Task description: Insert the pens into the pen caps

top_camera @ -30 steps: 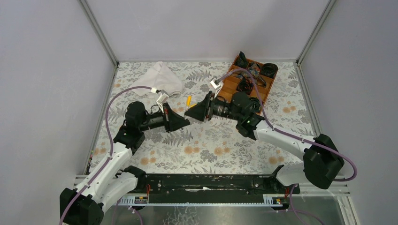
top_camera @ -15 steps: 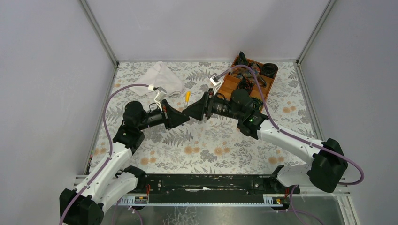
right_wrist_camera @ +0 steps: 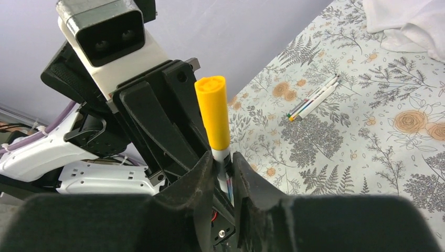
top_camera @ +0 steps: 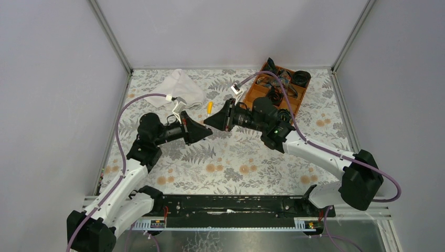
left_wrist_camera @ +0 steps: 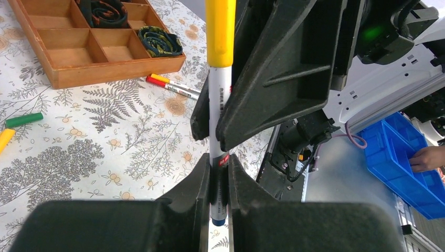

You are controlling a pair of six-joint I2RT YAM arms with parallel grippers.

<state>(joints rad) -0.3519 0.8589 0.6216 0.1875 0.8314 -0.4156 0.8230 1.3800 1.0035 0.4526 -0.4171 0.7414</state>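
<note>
One white-barrelled pen [left_wrist_camera: 220, 105] with a yellow cap [left_wrist_camera: 220, 31] on its end is held by my left gripper in mid-air. My left gripper [left_wrist_camera: 219, 160] is shut on the lower barrel, whose blue end pokes out below. My right gripper [right_wrist_camera: 223, 157] is closing on the barrel just under the yellow cap [right_wrist_camera: 212, 113]. In the top view the two grippers meet nose to nose, left [top_camera: 206, 133] and right [top_camera: 208, 122], with the yellow cap [top_camera: 209, 107] sticking out beyond them. A loose green cap [left_wrist_camera: 23, 119] and a yellow one [left_wrist_camera: 4, 139] lie on the table.
A wooden compartment tray [top_camera: 260, 89] with black coiled bands stands at the back right. A white cloth [top_camera: 181, 89] lies at the back left. Two capped pens [left_wrist_camera: 173, 86] lie in front of the tray. Several pens [right_wrist_camera: 314, 97] lie together on the patterned table.
My right gripper has hardly moved, but its jaws have closed further around the pen. The yellow cap has shifted slightly away. The left arm has hardly moved.
</note>
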